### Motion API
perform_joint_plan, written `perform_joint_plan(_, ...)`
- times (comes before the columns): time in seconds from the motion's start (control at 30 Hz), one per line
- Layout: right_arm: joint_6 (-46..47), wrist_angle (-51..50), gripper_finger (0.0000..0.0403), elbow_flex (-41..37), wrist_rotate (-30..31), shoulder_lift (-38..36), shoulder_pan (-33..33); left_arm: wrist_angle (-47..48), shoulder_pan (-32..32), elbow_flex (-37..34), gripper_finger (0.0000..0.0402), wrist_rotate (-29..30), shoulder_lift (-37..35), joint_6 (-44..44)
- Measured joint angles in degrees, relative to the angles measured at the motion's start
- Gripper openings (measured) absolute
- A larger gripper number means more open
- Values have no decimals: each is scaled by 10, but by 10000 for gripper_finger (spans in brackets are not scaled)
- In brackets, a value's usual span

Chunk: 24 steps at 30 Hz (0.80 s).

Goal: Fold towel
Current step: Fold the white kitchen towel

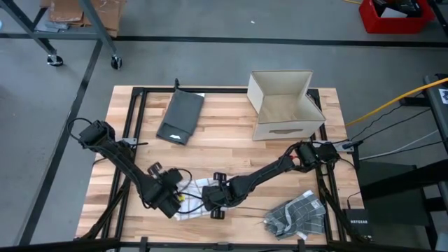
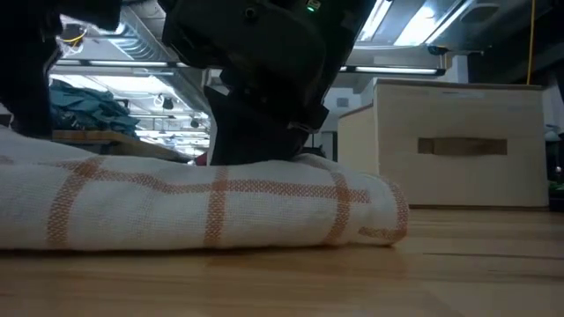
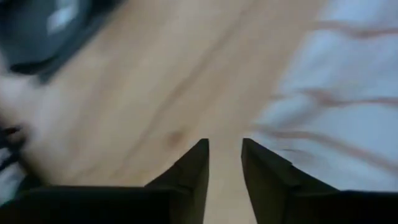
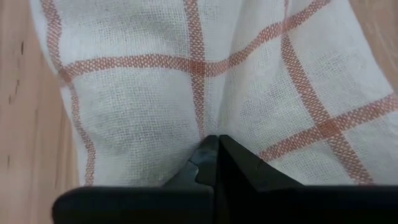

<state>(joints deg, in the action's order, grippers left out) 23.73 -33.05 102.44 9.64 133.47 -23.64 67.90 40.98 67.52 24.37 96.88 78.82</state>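
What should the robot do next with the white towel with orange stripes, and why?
Probably the right gripper should lift its pinched bit of the towel and carry it across to make another fold. Its fingers look shut on the cloth, and the towel already lies doubled on the table. The left gripper is open just beside it, gripping nothing.

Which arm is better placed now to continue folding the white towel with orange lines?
Probably the right: its pincer is shut against the towel, while the left pincer is open over bare table.
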Motion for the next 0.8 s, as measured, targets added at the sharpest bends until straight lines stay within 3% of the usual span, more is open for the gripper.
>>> perform_joint_plan(0.37,-31,-6,21,68,23,4,0,-185,16,20,7,3,1,-100)
perform_joint_plan(0.57,-32,-28,21,82,66,3,1,-235,17,6,5,4,6,-100)
perform_joint_plan(0.8,4,-145,21,82,78,2,23,-274,22,-43,2,3,11,-47)
